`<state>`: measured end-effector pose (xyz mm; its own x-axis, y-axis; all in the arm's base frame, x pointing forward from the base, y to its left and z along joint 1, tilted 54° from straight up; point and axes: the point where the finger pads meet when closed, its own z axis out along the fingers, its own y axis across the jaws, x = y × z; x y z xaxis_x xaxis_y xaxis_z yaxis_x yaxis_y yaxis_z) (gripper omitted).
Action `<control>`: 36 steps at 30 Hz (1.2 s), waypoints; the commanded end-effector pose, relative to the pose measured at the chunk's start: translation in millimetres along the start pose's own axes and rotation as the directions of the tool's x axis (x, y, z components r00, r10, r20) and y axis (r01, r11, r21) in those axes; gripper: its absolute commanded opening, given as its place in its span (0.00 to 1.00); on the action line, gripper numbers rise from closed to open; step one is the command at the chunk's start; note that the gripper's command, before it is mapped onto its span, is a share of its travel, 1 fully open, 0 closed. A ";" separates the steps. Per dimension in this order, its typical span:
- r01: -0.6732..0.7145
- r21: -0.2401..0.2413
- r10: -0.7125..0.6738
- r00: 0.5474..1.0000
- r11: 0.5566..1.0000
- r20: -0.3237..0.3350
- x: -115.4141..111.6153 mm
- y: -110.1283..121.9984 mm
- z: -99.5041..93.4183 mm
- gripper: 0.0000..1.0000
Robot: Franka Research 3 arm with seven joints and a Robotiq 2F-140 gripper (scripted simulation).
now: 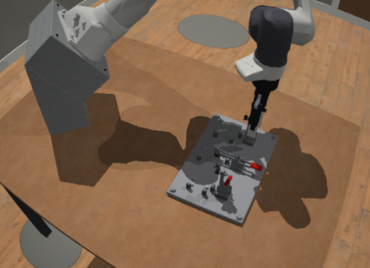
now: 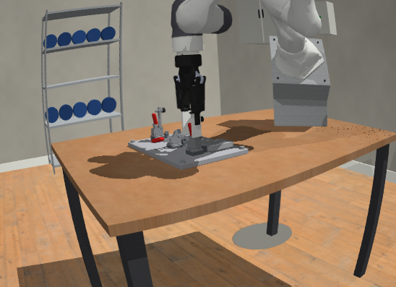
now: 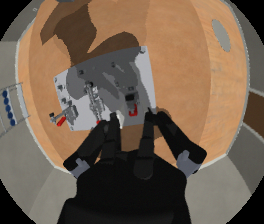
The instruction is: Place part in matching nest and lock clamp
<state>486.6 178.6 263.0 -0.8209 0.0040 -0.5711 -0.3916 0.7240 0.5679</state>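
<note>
A grey part lies in the fixture's nest nearest my gripper; its seating against pads and blocks cannot be told. That nest's clamp stands open, its bar raised, with a black tip high beside the fingers. My gripper is partly open and low over this clamp, a finger on either side of its red handle, holding nothing. The handle is hidden in the top view; contact with the fingers cannot be told.
The fixture plate carries two other clamps. The middle one's red handle lies low. The far one's red handle is raised, its bar standing up. Small blocks stand around the nests.
</note>
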 end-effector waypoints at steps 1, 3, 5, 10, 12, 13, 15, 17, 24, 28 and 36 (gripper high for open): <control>0.009 0.001 -0.009 1.000 1.000 0.003 -1.1 -0.3 0.3 0.28; 0.009 0.001 -0.009 1.000 1.000 0.003 -1.1 -0.3 0.3 0.00; 0.009 0.001 -0.009 1.000 1.000 0.003 -1.1 -0.3 0.3 0.00; 0.009 0.001 -0.009 1.000 1.000 0.003 -1.1 -0.3 0.3 0.00; 0.009 0.001 -0.009 1.000 1.000 0.003 -1.1 -0.3 0.3 0.00; 0.009 0.001 -0.009 1.000 1.000 0.003 -1.1 -0.3 0.3 0.00; 0.009 0.001 -0.009 1.000 1.000 0.003 -1.1 -0.3 0.3 0.00; 0.009 0.001 -0.009 1.000 1.000 0.003 -1.1 -0.3 0.3 0.00; 0.009 0.001 -0.009 1.000 1.000 0.003 -1.1 -0.3 0.3 0.00; 0.009 0.001 -0.009 1.000 1.000 0.003 -1.1 -0.3 0.3 0.00; 0.009 0.001 -0.009 1.000 1.000 0.003 -1.1 -0.3 0.3 0.00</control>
<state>486.8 178.5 263.3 -0.8184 0.0006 -0.5746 -0.3960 0.7240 0.5648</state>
